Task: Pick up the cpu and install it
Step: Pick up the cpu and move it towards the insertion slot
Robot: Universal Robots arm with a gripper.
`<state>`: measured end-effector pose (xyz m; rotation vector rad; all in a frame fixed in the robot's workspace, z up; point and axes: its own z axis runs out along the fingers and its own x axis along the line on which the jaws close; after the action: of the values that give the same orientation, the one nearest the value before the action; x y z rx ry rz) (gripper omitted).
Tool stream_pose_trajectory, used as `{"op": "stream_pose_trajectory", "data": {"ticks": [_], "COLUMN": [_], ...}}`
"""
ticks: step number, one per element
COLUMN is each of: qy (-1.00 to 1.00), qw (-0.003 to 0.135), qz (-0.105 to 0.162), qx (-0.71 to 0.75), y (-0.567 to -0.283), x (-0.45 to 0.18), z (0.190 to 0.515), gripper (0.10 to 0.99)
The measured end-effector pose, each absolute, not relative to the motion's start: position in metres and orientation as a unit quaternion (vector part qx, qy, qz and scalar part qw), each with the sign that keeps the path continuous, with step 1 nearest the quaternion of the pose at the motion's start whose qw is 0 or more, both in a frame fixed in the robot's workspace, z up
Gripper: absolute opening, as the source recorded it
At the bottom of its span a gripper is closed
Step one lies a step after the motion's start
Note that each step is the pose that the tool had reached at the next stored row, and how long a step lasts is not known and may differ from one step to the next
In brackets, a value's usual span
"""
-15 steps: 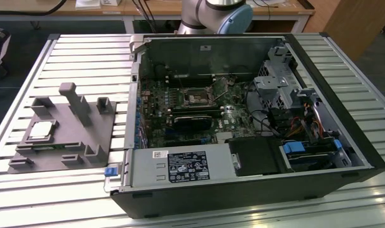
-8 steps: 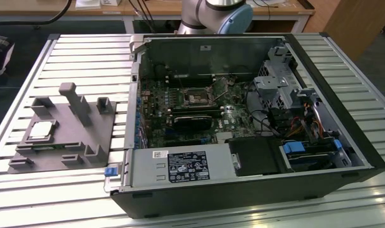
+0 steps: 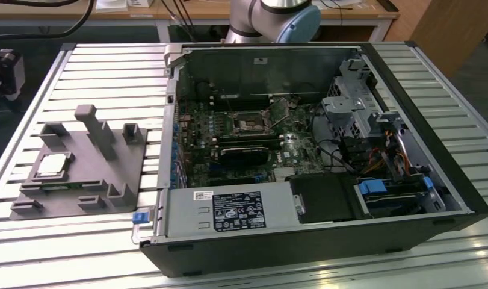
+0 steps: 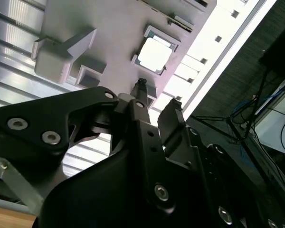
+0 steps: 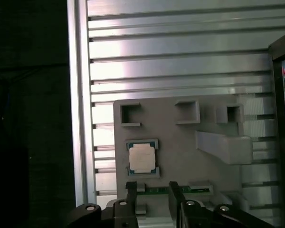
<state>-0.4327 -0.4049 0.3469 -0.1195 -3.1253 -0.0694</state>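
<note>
The cpu [image 3: 53, 165], a small square chip with a silver top and pale rim, lies flat in its pocket on the grey fixture plate [image 3: 83, 180] at the exterior view's left. Both wrist views look down on the cpu [image 5: 142, 158] [image 4: 154, 52] from well above. My gripper [image 5: 152, 192] [image 4: 156, 100] hangs high over the plate's edge, a short way off from the chip. Its two black fingers [image 5: 130, 191] stand apart with nothing between them. The motherboard socket [image 3: 252, 124], a dark square with a metal frame, sits inside the open computer case.
The open computer case [image 3: 404, 150] fills the exterior view's middle and right, with a power supply [image 3: 227, 212], a black card [image 3: 244, 158] and a drive cage [image 3: 348, 111]. A tall post [image 3: 97, 129] and low blocks rise from the fixture plate. The slatted metal table [image 3: 107, 72] ends just beyond the plate.
</note>
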Motion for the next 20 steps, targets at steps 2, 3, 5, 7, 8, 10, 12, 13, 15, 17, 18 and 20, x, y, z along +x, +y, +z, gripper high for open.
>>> {"op": "stream_pose_trajectory", "data": {"ticks": [2, 3, 5, 7, 8, 10, 12, 13, 15, 17, 18, 20], "qy": [-0.999, -0.999, -0.999, -0.999, -0.999, -0.999, -0.999, -0.999, -0.999, -0.999, -0.999, -0.999], "qw": [0.007, 0.007, 0.007, 0.008, 0.007, 0.008, 0.008, 0.008, 0.008, 0.008, 0.009, 0.009], "qz": [-0.022, -0.022, -0.022, -0.022, -0.022, -0.022, -0.022, -0.022, -0.022, -0.022, -0.022, -0.022], "qx": [-0.038, -0.038, -0.038, -0.038, -0.038, -0.038, -0.038, -0.038, -0.038, -0.038, -0.038, -0.038], "y": [-0.405, -0.405, -0.405, -0.405, -0.405, -0.405, -0.405, -0.405, -0.405, -0.405, -0.405, -0.405], "x": [-0.433, -0.433, -0.433, -0.433, -0.433, -0.433, -0.433, -0.433, -0.433, -0.433, -0.433, -0.433], "z": [0.345, 0.343, 0.341, 0.337, 0.336, 0.335, 0.334, 0.333, 0.332, 0.330, 0.330, 0.328], "gripper": [0.467, 0.467, 0.525, 0.588, 0.588, 0.588, 0.588, 0.588, 0.588, 0.588, 0.588, 0.588]}}
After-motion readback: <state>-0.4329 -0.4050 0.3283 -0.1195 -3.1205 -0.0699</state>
